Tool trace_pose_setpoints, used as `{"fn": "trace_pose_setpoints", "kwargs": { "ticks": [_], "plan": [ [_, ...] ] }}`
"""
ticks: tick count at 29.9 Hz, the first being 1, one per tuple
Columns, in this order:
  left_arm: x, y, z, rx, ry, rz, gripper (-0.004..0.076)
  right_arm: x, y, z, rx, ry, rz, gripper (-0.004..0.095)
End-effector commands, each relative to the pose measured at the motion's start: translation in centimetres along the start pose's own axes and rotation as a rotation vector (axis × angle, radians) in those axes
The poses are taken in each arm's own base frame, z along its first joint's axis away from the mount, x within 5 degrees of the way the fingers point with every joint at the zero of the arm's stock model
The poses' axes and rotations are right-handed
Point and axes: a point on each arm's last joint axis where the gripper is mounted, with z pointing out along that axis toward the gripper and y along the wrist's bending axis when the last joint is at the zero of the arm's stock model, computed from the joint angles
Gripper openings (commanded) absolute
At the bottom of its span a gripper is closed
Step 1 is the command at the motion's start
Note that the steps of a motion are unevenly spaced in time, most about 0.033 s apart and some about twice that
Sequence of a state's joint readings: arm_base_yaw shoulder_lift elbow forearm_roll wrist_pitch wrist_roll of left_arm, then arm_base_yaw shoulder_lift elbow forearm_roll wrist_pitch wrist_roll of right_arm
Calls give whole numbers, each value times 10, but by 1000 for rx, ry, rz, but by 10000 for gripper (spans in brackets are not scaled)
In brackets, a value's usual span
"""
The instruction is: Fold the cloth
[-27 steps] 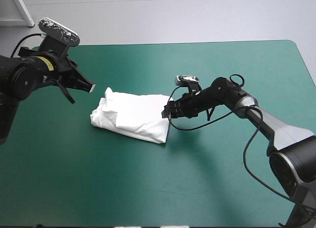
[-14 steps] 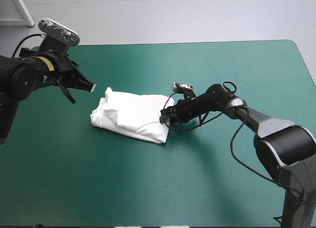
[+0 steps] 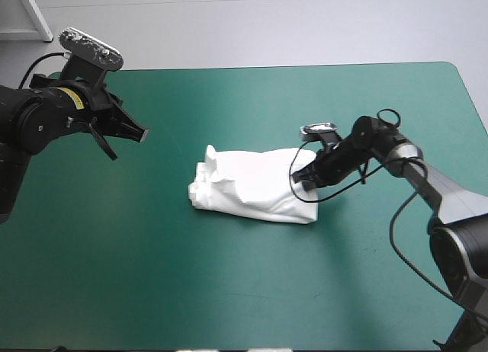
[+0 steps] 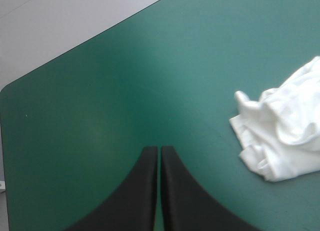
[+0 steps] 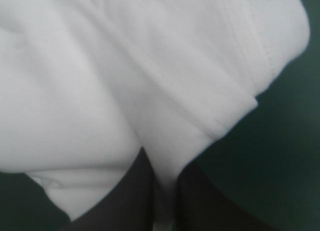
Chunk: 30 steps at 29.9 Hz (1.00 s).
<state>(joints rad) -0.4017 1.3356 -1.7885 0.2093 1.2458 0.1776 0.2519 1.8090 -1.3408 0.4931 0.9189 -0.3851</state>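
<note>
On the tabletop [image 3: 229, 291] lies only the T-shirt [image 3: 255, 186], and nothing stands between it and my two grippers. It is a white folded bundle near the middle of the tabletop, long from left to right. The end toward the left edge is crumpled and a little open; the end toward the right edge is smoother, with a stitched hem that shows in my right wrist view.

The teal-green cover is flat and plain, with a rounded corner at the far right. Bare cover lies all around the bundle.

My right arm reaches in from the right edge, low over the cover, the forearm pointing toward the bundle. My right gripper [image 3: 299, 183] is at the bundle's right end, and its black fingers [image 5: 137, 191] are nearly closed with a fold of the white cloth pinched between them.

My left arm is raised over the far left part of the tabletop, well apart from the T-shirt. My left gripper [image 4: 160, 150] points down toward the cover, the two fingers pressed together in one arch with nothing in them.
</note>
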Motion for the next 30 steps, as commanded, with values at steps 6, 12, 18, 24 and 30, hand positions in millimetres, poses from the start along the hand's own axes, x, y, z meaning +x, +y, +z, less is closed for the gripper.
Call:
{"fn": "trace_pose_setpoints", "kwargs": {
  "ticks": [6,12,18,24,30],
  "plan": [
    [2,3,-16,-5,-9,-12,19,47,-95,-108,357,-70,207,0],
    [2,3,-16,-5,-9,-12,19,78,-140,-146,421,-117,410,0],
    [2,4,-17,-18,-17,-9,19,79,-142,-149,436,-107,389,221],
    [2,9,-37,-43,-105,-34,19,68,-121,-171,342,-193,416,716],
    [17,21,-82,-136,-203,-96,19,52,-39,-246,130,-506,226,220]
  ]
}}
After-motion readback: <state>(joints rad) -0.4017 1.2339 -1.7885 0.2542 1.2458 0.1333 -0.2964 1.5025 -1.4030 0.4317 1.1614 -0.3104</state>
